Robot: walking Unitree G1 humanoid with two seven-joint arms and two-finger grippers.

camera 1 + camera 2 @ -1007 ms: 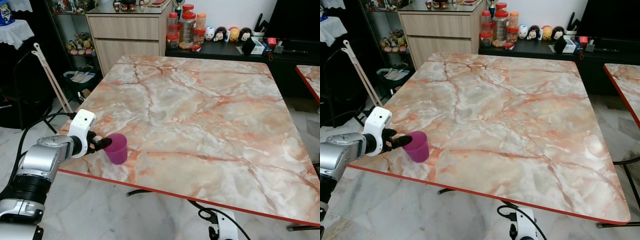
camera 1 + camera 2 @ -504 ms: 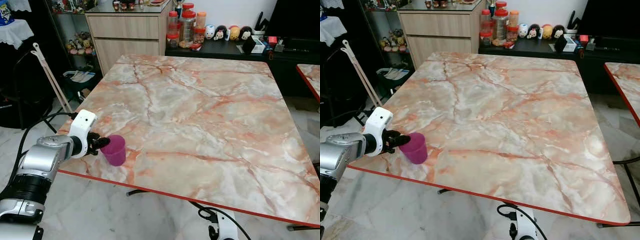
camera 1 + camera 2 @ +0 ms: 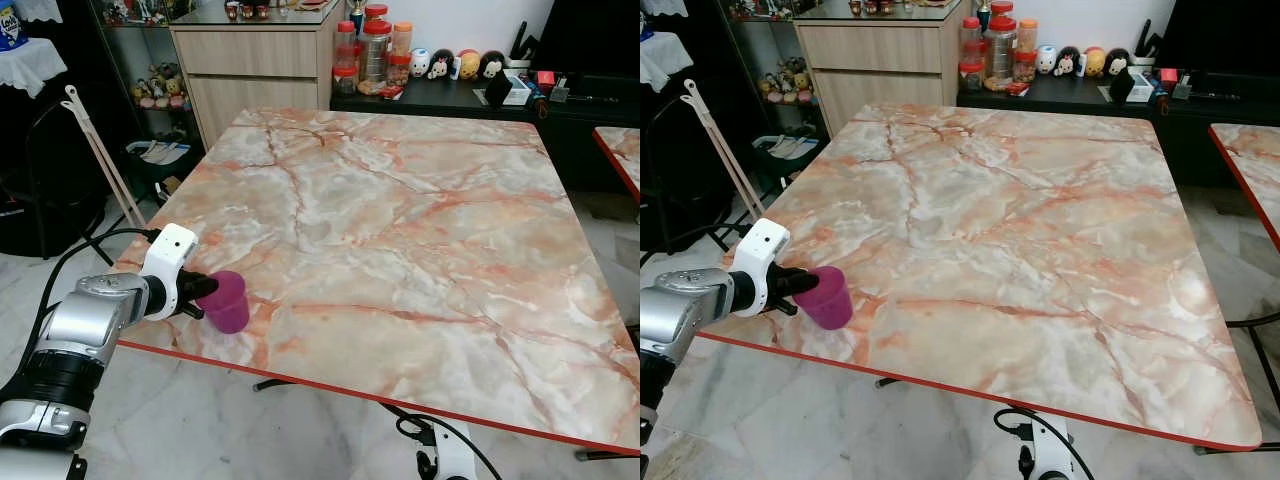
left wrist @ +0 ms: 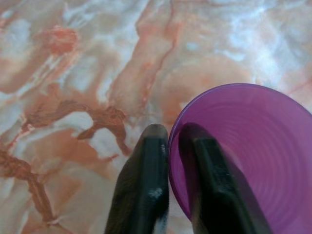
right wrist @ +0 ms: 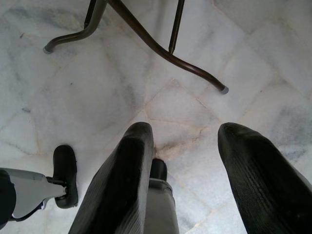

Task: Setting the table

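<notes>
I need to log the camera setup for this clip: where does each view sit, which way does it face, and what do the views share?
Left eye view: on the head, facing forward and down at the marble table; the left arm shows, holding the purple cup.
Right eye view: same head, same scene, slightly offset.
Left wrist view: along the left gripper, its fingers pinching the cup's rim over the table.
Right wrist view: along the right gripper, open, facing the tiled floor.
Shared: cup and table appear in the eye and left wrist views.
</notes>
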